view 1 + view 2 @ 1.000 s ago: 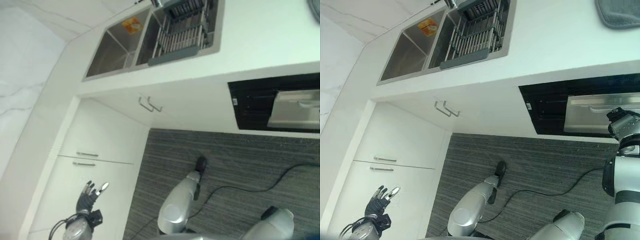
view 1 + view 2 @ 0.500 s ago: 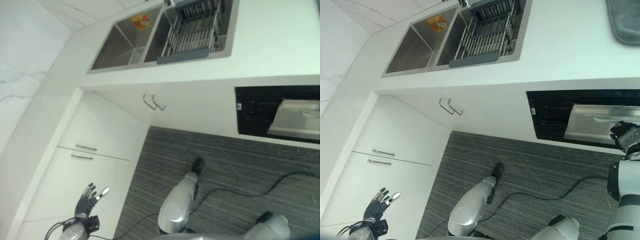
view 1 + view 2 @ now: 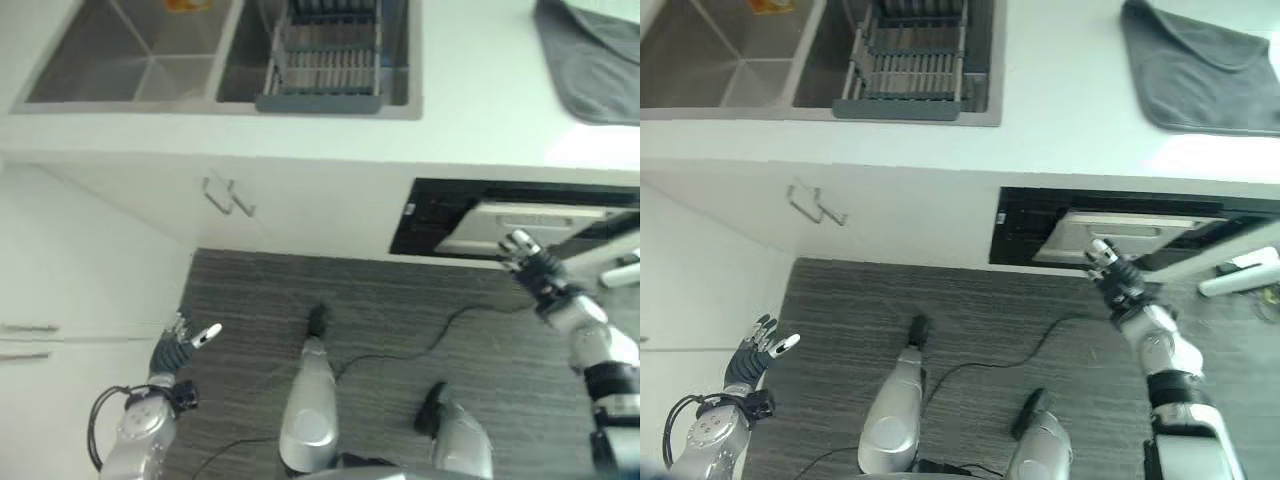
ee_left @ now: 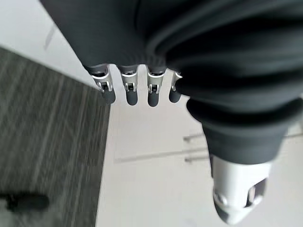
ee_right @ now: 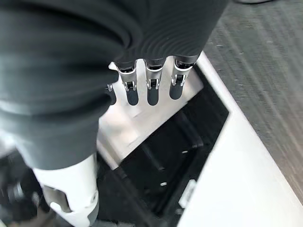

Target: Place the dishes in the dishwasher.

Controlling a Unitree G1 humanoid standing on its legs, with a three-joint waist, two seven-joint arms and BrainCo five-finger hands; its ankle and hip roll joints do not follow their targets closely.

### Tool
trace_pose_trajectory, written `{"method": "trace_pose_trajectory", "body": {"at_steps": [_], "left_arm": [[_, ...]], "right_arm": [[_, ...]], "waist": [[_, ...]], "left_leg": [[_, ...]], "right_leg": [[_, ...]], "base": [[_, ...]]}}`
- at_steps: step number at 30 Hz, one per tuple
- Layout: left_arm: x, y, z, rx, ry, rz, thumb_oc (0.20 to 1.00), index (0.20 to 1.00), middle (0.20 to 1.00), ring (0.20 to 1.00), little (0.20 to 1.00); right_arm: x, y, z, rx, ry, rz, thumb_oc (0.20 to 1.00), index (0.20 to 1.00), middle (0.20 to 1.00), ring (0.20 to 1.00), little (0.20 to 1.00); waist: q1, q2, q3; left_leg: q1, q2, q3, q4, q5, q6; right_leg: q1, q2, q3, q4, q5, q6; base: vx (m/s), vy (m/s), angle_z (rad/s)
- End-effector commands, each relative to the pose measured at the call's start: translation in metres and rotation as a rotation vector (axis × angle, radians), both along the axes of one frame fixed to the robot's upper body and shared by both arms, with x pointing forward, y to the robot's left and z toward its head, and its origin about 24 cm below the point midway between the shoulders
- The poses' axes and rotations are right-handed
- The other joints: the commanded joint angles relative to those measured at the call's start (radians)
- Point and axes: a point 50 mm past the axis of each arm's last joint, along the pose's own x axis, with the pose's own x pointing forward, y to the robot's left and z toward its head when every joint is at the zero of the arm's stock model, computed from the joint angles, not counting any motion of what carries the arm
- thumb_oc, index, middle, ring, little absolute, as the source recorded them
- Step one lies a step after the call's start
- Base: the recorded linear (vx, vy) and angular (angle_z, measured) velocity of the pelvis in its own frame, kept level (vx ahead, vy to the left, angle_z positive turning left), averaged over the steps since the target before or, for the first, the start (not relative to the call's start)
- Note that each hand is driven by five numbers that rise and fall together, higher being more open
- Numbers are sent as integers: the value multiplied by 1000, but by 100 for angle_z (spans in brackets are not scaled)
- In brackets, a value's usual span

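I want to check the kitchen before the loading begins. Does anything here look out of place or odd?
Nothing looks spilled or damaged. The dishwasher under the counter stands partly open, with the right hand just in front of its silver panel. A grey cloth lies rumpled on the counter. The left hand hangs open over the floor.

The dark dishwasher opening's (image 3: 1040,232) interior is too dim to read, and the grey cloth (image 3: 590,60) runs past the edge.

Left robot hand (image 3: 178,340), right robot hand (image 3: 1112,273): fingers straight.
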Motion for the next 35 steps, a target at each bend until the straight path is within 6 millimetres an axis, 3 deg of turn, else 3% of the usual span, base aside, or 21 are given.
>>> {"method": "trace_pose_trajectory", "body": {"at_steps": [1, 3, 5, 6, 8, 9, 11, 14, 16, 19, 21, 24, 29, 35], "left_arm": [[-18, 24, 1, 52, 10, 62, 1000, 1000, 1000, 1000, 1000], [-23, 13, -17, -55, 70, -3, 1000, 1000, 1000, 1000, 1000], [-38, -2, -45, -233, 152, -27, 1000, 1000, 1000, 1000, 1000], [-38, -12, -53, -311, 157, -72, 1000, 1000, 1000, 1000, 1000], [-20, -23, -55, -368, 155, -76, 1000, 1000, 1000, 1000, 1000], [-10, -32, -56, -407, 147, -82, 1000, 1000, 1000, 1000, 1000], [-1, -45, -62, -407, 203, -148, 1000, 1000, 1000, 1000, 1000], [3, -53, -69, -384, 271, -203, 1000, 1000, 1000, 1000, 1000], [1, -52, -74, -358, 305, -214, 1000, 1000, 1000, 1000, 1000], [-3, -46, -80, -320, 335, -173, 1000, 1000, 1000, 1000, 1000], [-7, -54, -86, -395, 382, -222, 1000, 1000, 1000, 1000, 1000], [-19, -65, -98, -442, 438, -274, 1000, 1000, 1000, 1000, 1000], [-44, -70, -115, -546, 504, -170, 1000, 1000, 1000, 1000, 1000], [-69, -72, -127, -542, 633, -148, 1000, 1000, 1000, 1000, 1000]], "right_arm": [[16, -5, 26, -51, -114, -50, 1000, 1000, 1000, 1000, 1000], [-6, 12, -10, -23, -45, -26, 1000, 1000, 1000, 1000, 1000], [-29, 22, -52, -111, 141, 36, 1000, 1000, 1000, 1000, 1000], [-42, 11, -65, -181, 221, 41, 1000, 1000, 1000, 1000, 1000], [-58, 11, -82, -197, 313, 67, 1000, 1000, 1000, 1000, 1000], [-66, 12, -90, -227, 349, 74, 1000, 1000, 1000, 1000, 1000], [-83, 12, -110, -252, 459, 63, 1000, 1000, 1000, 1000, 1000], [-105, 19, -132, -211, 545, 59, 1000, 1000, 1000, 1000, 1000], [-119, 26, -145, -178, 595, 60, 1000, 1000, 1000, 1000, 1000], [-134, 34, -157, -184, 653, 96, 1000, 1000, 1000, 1000, 1000], [-139, 39, -162, -186, 674, 118, 1000, 1000, 1000, 1000, 1000], [-150, 41, -169, -181, 718, 142, 1000, 1000, 1000, 1000, 1000], [-167, 45, -178, -214, 808, 183, 1000, 1000, 1000, 1000, 1000], [-166, 50, -179, -178, 815, 170, 1000, 1000, 1000, 1000, 1000]], "waist": [[33, -21, -49], [9, -36, -83], [-29, -34, -153], [-49, -36, -185], [-97, -62, -213], [-115, -75, -230], [-137, -71, -260], [-141, -84, -283], [-155, -83, -294], [-178, -74, -318], [-191, -75, -331], [-197, -77, -358], [-207, -69, -400], [-210, -63, -429]], "left_leg": [[32, -14, 84, 29, -46, 20], [40, -2, 97, 26, -42, 20], [103, 54, 121, -23, -5, -9], [112, 57, 152, -42, 15, -17], [136, 18, 260, 98, -104, 14], [159, -6, 279, 131, -152, 21], [266, -42, 302, -11, -135, 45], [308, -84, 282, -75, -147, 74], [339, -101, 274, -107, -155, 93], [355, -107, 244, -145, -146, 102], [359, -115, 224, -160, -147, 104], [348, -116, 224, -168, -149, 95], [385, -98, 260, -168, -154, 83], [413, -87, 264, -168, -162, 81]], "right_leg": [[106, 5, 23, -77, 27, -17], [129, 18, 31, -95, 35, -19], [159, 48, 38, -121, 35, -41], [200, 54, 39, -194, 68, -42], [219, 15, 2, -239, 99, -37], [216, -1, -2, -247, 120, -24], [195, -23, -4, -238, 161, 8], [167, -54, 6, -178, 214, 24], [139, -45, 27, -121, 230, 25], [127, 30, 78, -154, 191, 9], [128, 64, 109, -207, 172, 2], [157, 80, 113, -268, 167, -6], [207, 86, 103, -317, 161, -15], [243, 100, 91, -314, 129, -32]], "base": [[-150, -45, -55], [-106, -37, -32], [113, 5, -17], [94, 118, 16], [-52, 235, 77], [8, 360, 91], [130, 442, 49], [139, 233, 30], [147, 129, 10], [129, 45, 27], [97, -39, 28], [56, -89, 41], [77, -60, 9], [70, -40, 3]]}}
